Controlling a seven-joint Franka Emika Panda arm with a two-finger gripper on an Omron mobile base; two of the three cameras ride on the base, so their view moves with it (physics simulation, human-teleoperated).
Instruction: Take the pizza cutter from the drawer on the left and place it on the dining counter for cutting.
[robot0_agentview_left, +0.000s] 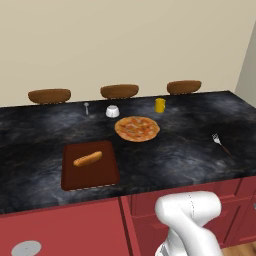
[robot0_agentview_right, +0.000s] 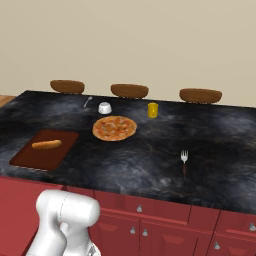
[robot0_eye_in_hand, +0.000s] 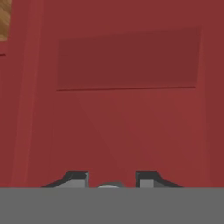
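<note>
A: What can't we make out?

B: The pizza cutter; we cannot tell where it lies. In the hand view a red panel front (robot0_eye_in_hand: 127, 105) is close ahead, and the gripper (robot0_eye_in_hand: 111, 180) is cut off low down, so we see just its two finger tips (robot0_eye_in_hand: 76, 178).

A: And its state?

B: Tips apart, with a small silver knob (robot0_eye_in_hand: 109, 186) that peeks between the tips.

A: What about the drawer?

B: We cannot say whether this front is the drawer's.

A: Room on the dining counter (robot0_agentview_left: 190, 150)?

B: Bare stone lies between the pizza (robot0_agentview_left: 137, 128) and the fork (robot0_agentview_left: 220, 143) to the right. The cutting board (robot0_agentview_left: 90, 165) with a bread roll (robot0_agentview_left: 88, 158) sits near the front edge, left.
</note>
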